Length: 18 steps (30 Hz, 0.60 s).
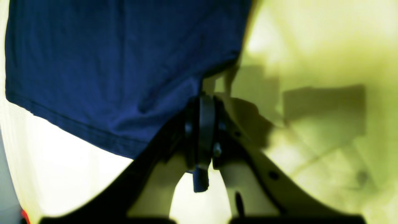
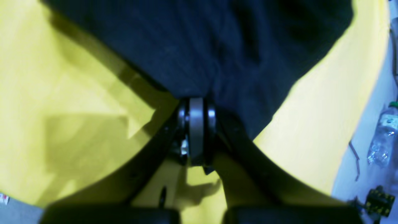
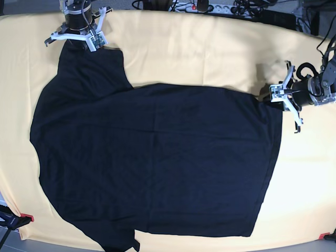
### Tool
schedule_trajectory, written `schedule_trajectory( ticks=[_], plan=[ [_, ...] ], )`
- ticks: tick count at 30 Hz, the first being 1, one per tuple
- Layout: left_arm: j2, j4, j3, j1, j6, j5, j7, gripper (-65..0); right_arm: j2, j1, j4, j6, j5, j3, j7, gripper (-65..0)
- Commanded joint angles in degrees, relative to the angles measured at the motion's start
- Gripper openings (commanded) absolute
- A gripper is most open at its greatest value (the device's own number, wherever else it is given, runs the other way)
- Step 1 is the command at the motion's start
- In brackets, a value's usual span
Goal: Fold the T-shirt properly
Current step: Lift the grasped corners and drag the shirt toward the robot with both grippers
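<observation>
The dark navy T-shirt (image 3: 157, 168) is held up at its far side over the pale yellow table cloth (image 3: 199, 52), its sleeves toward the left and its hem toward the right. My left gripper (image 3: 269, 96) sits at the hem's far corner. In the left wrist view, this gripper (image 1: 203, 95) is shut on the T-shirt's (image 1: 124, 62) edge. My right gripper (image 3: 73, 46) is at the far sleeve. The right wrist view shows this gripper (image 2: 196, 101) shut on the T-shirt's (image 2: 217, 46) dark cloth.
Cables and a power strip (image 3: 210, 8) run along the table's back edge. Red clamps (image 3: 26, 217) hold the cloth at the near corners. A plastic bottle (image 2: 385, 137) and small parts lie on the floor beyond the table's edge.
</observation>
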Motion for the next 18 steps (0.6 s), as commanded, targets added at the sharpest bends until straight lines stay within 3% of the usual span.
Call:
schedule_trajectory(
  ticks=[1, 6, 8, 9, 18],
  plan=[
    [-2.16, 1.88, -1.01, -0.7, 0.42, -2.19, 0.83, -65.0, 0.92, -1.51, 2.1, -0.33, -1.03, 0.09, 0.37, -65.0],
    [-5.33, 7.93, -1.05, -0.35, -0.04, -9.29, 5.22, -65.0, 5.07, -7.3, 6.25, -2.34, -6.51, 0.09, -2.45, -65.0],
    [-6.73, 10.16, -1.05, -0.35, -3.14, -11.04, 5.62, -65.0, 6.82, -9.84, 6.97, -2.6, -6.78, 0.09, -3.21, -65.0],
    [-7.52, 11.1, -1.05, -0.35, -3.14, -12.04, 5.6, -65.0, 7.48, -11.1, 6.99, -2.58, -6.78, 0.09, -3.72, -65.0],
    [-15.17, 16.41, -1.07, 9.99, -3.14, -13.73, 8.66, -65.0, 8.33, -20.39, 6.99, -3.19, -8.13, 0.09, -6.86, -65.0]
  ],
)
